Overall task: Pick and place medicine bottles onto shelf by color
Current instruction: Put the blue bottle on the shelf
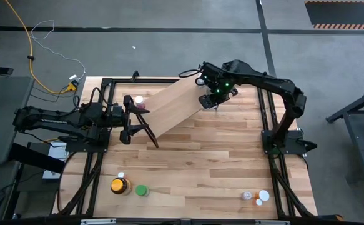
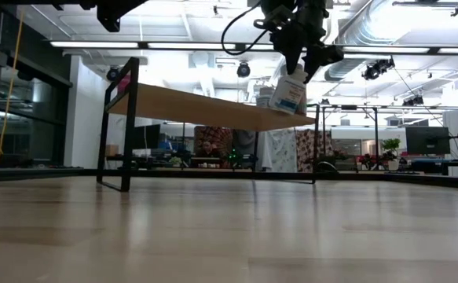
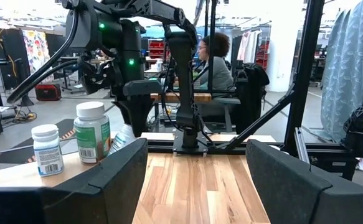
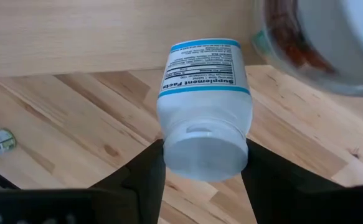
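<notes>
light-wood shelf (image 1: 172, 106) sits diagonal across the far half of the counter (image 1: 219, 169), black wire legs at each end, so bottles can line up along it by color. right gripper (image 1: 208, 102) hangs by the shelf's far-right end, pinching a white bottle (image 4: 203, 109) by its cap, bottle tilted and just above the board, likely to go beside two white bottles (image 3: 72, 138) already standing there. left gripper (image 1: 130, 117) waits at the shelf's near-left end, fingers spread, holding nothing; a white-capped pink bottle (image 1: 138, 102) stands on that end. still on the counter near the front edge: amber jar (image 1: 118, 185), green bottle (image 1: 142, 191), a small white one just behind the jar, and a far-right cluster of white and tiny orange bottles (image 1: 256, 197), apart from the shelf, probably unsorted. held bottle's label reads "supplement facts"; other labels too small to read.
</notes>
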`<state>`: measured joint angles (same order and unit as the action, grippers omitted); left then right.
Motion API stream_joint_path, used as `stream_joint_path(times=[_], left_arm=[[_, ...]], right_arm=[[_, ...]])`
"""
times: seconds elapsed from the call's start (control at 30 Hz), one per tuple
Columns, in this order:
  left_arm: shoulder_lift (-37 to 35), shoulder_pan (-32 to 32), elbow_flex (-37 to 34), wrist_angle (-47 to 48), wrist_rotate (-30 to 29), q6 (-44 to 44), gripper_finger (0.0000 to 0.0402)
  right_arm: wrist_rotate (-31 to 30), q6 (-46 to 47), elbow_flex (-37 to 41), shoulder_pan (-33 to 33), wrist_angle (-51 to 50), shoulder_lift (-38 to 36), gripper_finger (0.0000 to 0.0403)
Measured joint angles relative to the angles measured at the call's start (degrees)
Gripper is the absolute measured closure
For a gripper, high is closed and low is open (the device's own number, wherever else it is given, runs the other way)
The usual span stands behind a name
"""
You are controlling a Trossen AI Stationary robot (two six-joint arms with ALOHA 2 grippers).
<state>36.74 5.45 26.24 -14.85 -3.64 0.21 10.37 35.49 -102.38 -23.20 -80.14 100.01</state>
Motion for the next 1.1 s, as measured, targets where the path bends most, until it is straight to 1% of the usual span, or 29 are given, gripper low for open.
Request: stream_joint_path(times=[0.1, 0.3, 0.43, 0.57, 0.67, 0.83, 0.9, 1.0, 1.1], left_arm=[[0.01, 0.0, 0.0, 0.0, 0.0, 0.0, 0.0141], [0.01, 0.0, 0.0, 0.0, 0.0, 0.0, 0.0141], [0.01, 0.0, 0.0, 0.0, 0.0, 0.0, 0.0141], [0.01, 0.0, 0.0, 0.0, 0.0, 0.0, 0.0141], [0.01, 0.0, 0.0, 0.0, 0.0, 0.0, 0.0141], [0.01, 0.02, 0.0, 0.02, 0.9, -0.02, 0.0141], [0.01, 0.02, 0.0, 0.02, 2.38, -0.06, 0.0141], [0.0, 0.0, 0.0, 0.02, 4.68, -1.15, 0.0141], [0.77, 0.0, 0.0, -0.11, 5.22, -1.55, 0.0141]], right_arm=[[-0.39, -1.05, -1.23, 0.05, -0.41, 0.07, 0.0228], [-3.86, -1.25, -5.77, 0.98, -0.5, 0.07, 0.0228], [-3.77, -1.39, -7.69, 2.15, -1.14, 0.07, 0.0228], [-2.65, -4.64, -8.68, 4.76, -2.1, 0.07, 0.0228], [-1.47, -8.93, -8.68, 8.29, -2.21, 0.07, 0.0228], [-2.0, -15.17, -8.19, 16.8, 0.37, 0.07, 0.0228], [-3.71, -16.48, -8.18, 20.58, 1.55, 0.07, 0.0228], [-7.88, -17.4, -8.18, 26.0, 2.11, 0.07, 0.0228], [-12.55, -16.51, -8.18, 30.42, 2.35, 0.07, 0.0228]])
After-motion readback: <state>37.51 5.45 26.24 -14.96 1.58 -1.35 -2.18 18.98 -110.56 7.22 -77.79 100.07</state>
